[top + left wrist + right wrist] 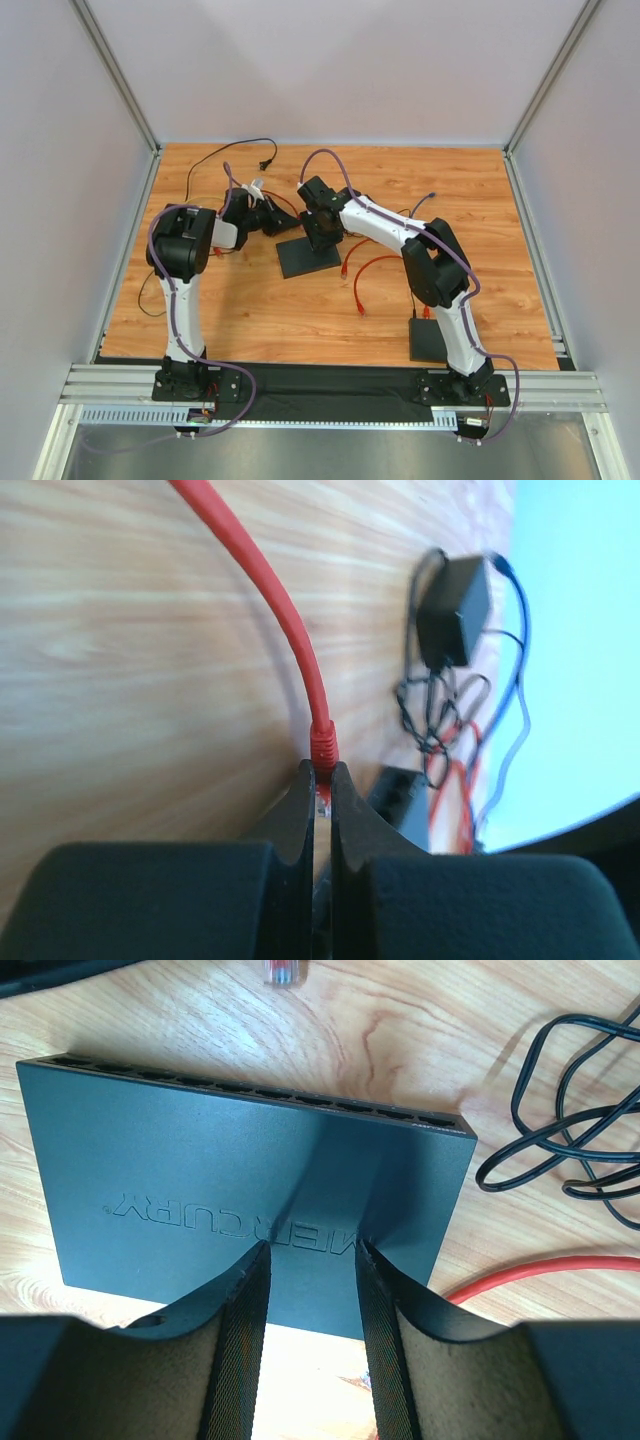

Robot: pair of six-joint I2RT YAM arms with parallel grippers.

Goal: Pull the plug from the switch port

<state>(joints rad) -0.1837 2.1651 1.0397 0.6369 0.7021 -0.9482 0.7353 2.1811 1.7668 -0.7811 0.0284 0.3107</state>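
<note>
Looking at the top view, the left arm stretches forward and hooks right at the wrist. The left gripper [322, 775] is pinched tight on the plug [322, 745] of the red cable [285, 610], held over the wooden table [250, 310] and apart from the switch [250, 1160]. The right arm reaches forward-left with its wrist tipped down. The right gripper [310, 1252] is partly open over the switch's top, fingers [240, 1310] either side of the logo. Can't tell if they're touching it.
</note>
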